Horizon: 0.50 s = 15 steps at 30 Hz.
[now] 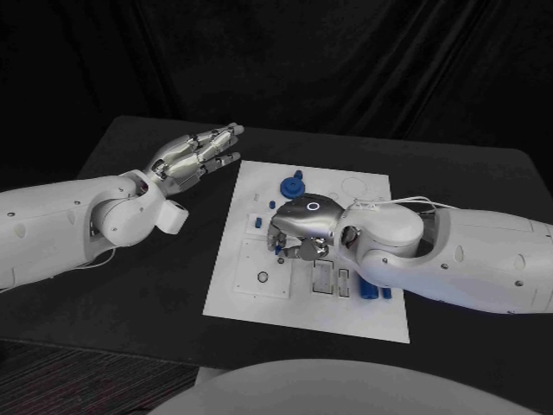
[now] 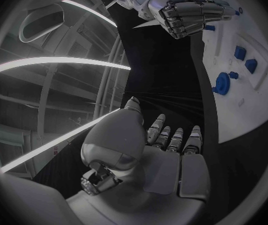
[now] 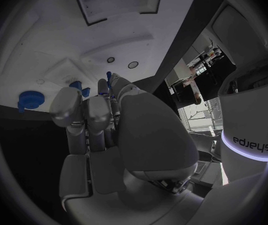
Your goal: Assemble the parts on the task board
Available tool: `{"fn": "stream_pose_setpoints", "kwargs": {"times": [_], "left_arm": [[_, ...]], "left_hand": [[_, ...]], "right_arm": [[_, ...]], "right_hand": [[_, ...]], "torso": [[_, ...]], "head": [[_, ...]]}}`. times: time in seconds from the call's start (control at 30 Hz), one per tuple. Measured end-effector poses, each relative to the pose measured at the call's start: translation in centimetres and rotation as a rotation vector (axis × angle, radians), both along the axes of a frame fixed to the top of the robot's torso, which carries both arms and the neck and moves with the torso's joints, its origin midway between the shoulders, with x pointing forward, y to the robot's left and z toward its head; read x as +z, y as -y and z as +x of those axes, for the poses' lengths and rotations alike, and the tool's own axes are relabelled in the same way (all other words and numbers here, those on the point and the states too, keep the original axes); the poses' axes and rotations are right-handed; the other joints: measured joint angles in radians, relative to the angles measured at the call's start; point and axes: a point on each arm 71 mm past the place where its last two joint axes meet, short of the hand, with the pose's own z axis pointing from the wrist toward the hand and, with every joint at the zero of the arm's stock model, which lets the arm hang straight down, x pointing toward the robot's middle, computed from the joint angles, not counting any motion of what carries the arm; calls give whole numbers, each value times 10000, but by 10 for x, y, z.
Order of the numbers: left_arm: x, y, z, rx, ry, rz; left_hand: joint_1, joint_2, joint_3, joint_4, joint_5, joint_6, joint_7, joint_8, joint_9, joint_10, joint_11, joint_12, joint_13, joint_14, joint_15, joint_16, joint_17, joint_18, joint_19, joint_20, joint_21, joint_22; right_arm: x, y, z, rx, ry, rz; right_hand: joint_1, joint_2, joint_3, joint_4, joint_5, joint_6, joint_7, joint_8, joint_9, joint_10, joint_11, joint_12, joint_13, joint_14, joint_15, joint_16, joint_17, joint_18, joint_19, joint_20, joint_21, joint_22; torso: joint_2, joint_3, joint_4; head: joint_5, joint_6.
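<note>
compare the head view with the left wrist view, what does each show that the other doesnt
Only the head view takes in the whole white task board on the black table, both white arms, and the small blue parts near the board's front right edge.

Only the left wrist view shows the silver left hand up close from behind its palm; both show its fingers extended over the dark table and holding nothing.

Both show the silver right hand curled over the board, and the round blue gear-like part standing on the board. The right hand holds a small blue part.
</note>
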Motion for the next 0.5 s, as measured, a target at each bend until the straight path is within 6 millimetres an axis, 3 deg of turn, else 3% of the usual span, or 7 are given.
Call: {"fn": "stream_pose_setpoints", "kwargs": {"times": [0.5], "left_arm": [[-1, 1, 1, -79, -32, -21]], "left_hand": [[83, 82, 0, 0, 40, 0, 0, 35, 0, 0, 0, 0, -1, 0, 0, 0, -8, 0, 0, 1, 0, 84]], "right_arm": [[-6, 2, -1, 44, -36, -320]], "right_hand": [[-1, -1, 0, 0, -38, 0, 0, -9, -12, 35, -18, -19, 0, 0, 0, 0, 35, 1, 0, 0, 56, -1]], "torso": [[-10, 25, -31]], "head": [[91, 0]]}}
